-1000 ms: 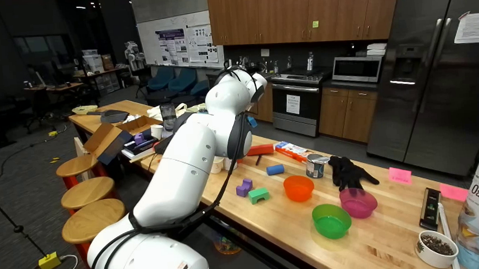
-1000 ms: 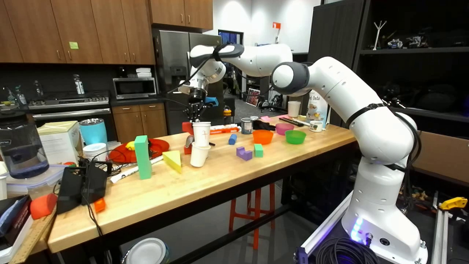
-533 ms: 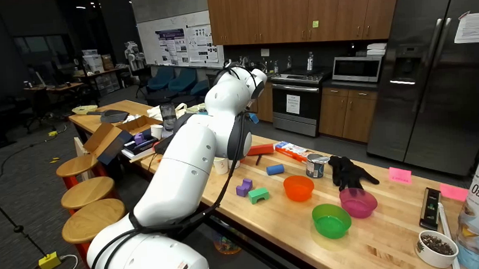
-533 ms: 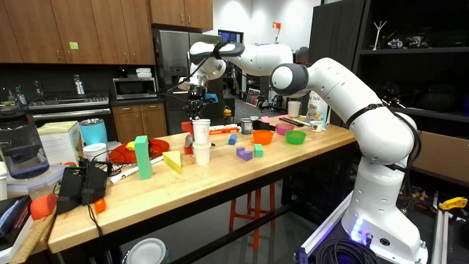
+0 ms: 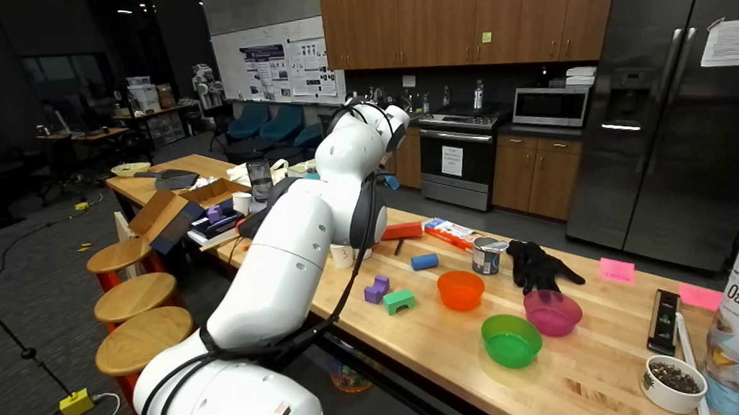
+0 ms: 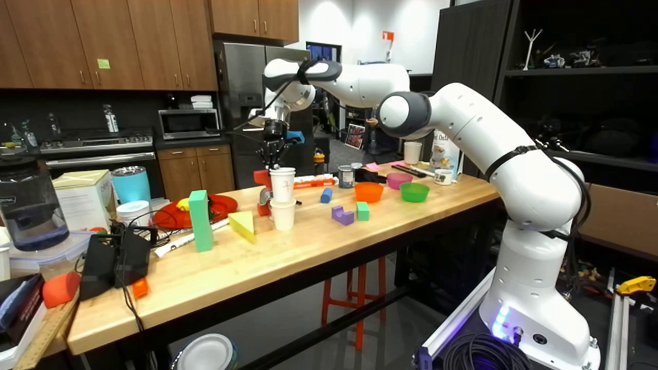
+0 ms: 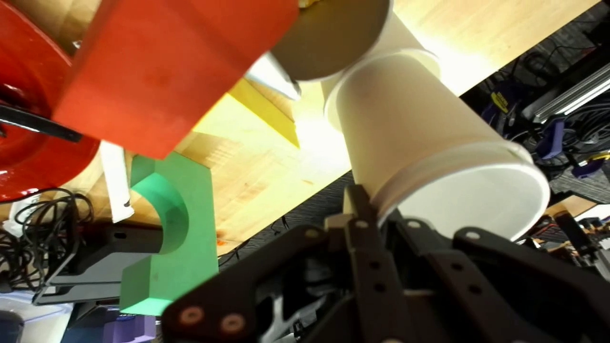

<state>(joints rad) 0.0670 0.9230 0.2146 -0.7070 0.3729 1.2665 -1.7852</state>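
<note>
Gripper (image 7: pixel 376 212) is clenched on the rim of a white paper cup (image 7: pixel 410 119), pinching its wall: one finger outside, one in the mouth, that tip dark and hard to make out. Cup is roughly upright, right above a lower cup (image 6: pixel 283 217) on the table (image 6: pixel 308 252); can't tell if they touch or nest. In an exterior view the arm (image 5: pixel 289 251) hides the fingers. Wrist view crops the red block (image 7: pixel 167 81) at the top, and it covers part of another cup (image 7: pixel 333 43). Green block (image 7: pixel 195 238) is partly behind the gripper linkage.

Writing: held cup has an orange mark, cross or 4, can't say. A cup by the arm (image 5: pixel 342 256) reads "3"; unsure if that's the lower one. Bag (image 5: pixel 736 332) says "Oats". Pink note (image 5: pixel 617 270): scribble, illegible. Oven sign (image 5: pixel 452 160): too small to trust.
</note>
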